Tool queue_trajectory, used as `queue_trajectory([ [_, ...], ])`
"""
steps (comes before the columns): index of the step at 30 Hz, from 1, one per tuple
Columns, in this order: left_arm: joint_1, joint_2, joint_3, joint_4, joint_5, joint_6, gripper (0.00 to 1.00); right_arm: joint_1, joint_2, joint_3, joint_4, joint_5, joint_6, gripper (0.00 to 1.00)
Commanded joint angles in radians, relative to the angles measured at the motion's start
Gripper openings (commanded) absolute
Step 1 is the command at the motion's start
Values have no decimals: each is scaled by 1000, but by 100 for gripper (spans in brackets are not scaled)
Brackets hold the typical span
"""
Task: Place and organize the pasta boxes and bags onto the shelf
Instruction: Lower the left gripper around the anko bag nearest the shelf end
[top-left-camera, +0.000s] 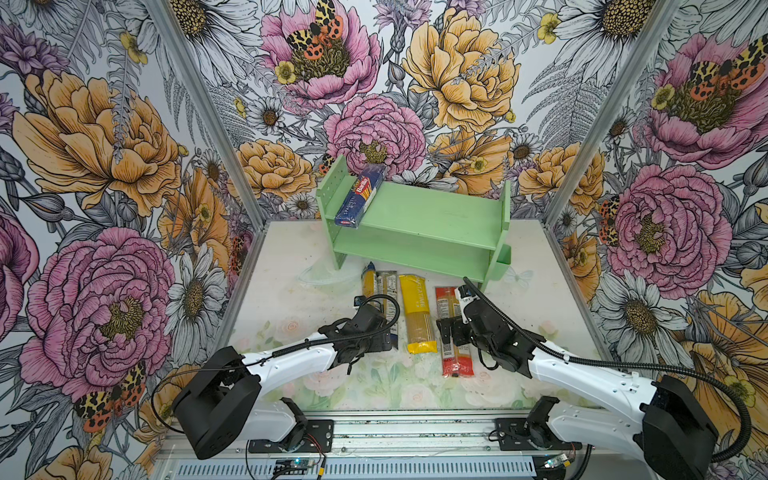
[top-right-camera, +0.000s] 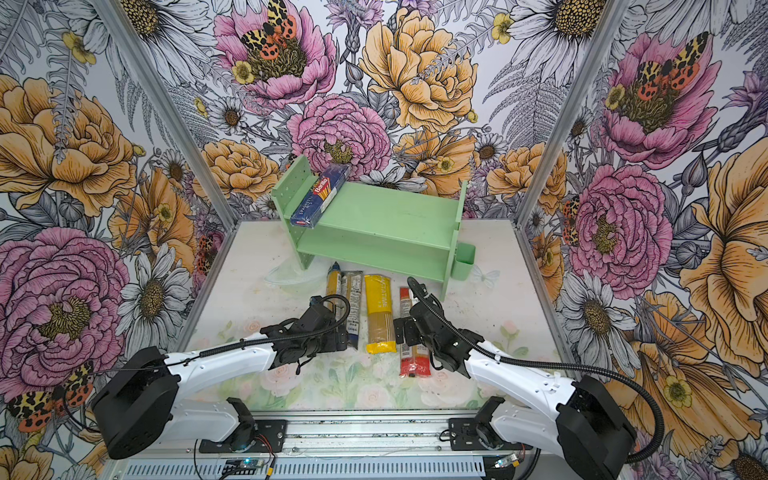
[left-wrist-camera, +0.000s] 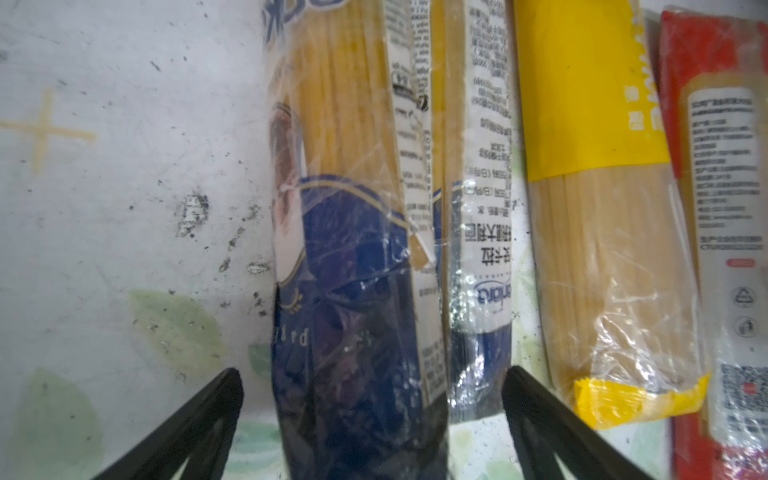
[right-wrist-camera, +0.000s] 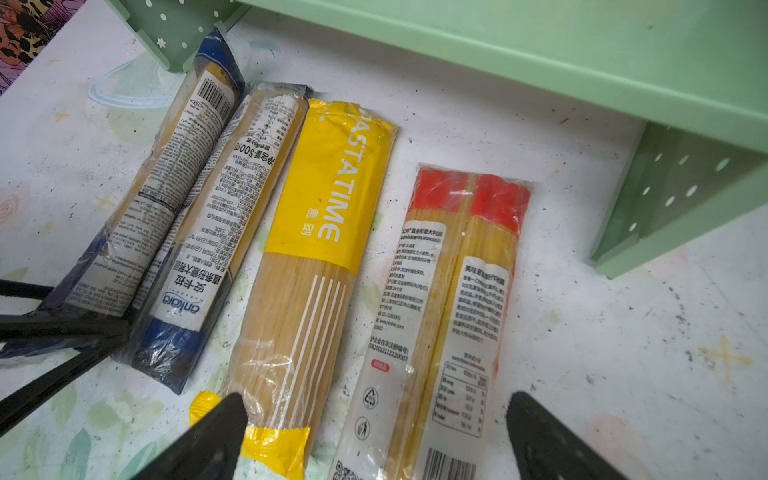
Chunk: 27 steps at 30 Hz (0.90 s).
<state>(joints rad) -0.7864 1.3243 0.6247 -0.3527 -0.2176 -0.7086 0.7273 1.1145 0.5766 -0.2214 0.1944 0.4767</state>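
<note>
Scuffed floral tabletop (top-left-camera: 286, 307), flower-papered walls (top-left-camera: 104, 166) on 3 sides, mint shelf (top-left-camera: 424, 216) at back, Barilla box (top-left-camera: 358, 196) slanted on its top tier, yellow bag (top-left-camera: 415, 309) flat in front, 2 navy-ended bags (left-wrist-camera: 353, 249) between wide left jaws, red-ended bag (right-wrist-camera: 457, 291) below wide right jaws, arms (top-left-camera: 291, 359) covering bag ends in both top views.
</note>
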Motion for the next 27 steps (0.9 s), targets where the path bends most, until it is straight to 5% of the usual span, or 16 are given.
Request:
queue_trajectory([
  [1,0,-17,33,-35,-70,1,99,2,4,19,5,11,1,99],
  [18,142,-236,-76,-102,-92,17,99,0,101,89,4,0,-24,99],
  [27,137,-241,-55,-104,-55,43,99,-4,117,88,4,1,-26,99],
])
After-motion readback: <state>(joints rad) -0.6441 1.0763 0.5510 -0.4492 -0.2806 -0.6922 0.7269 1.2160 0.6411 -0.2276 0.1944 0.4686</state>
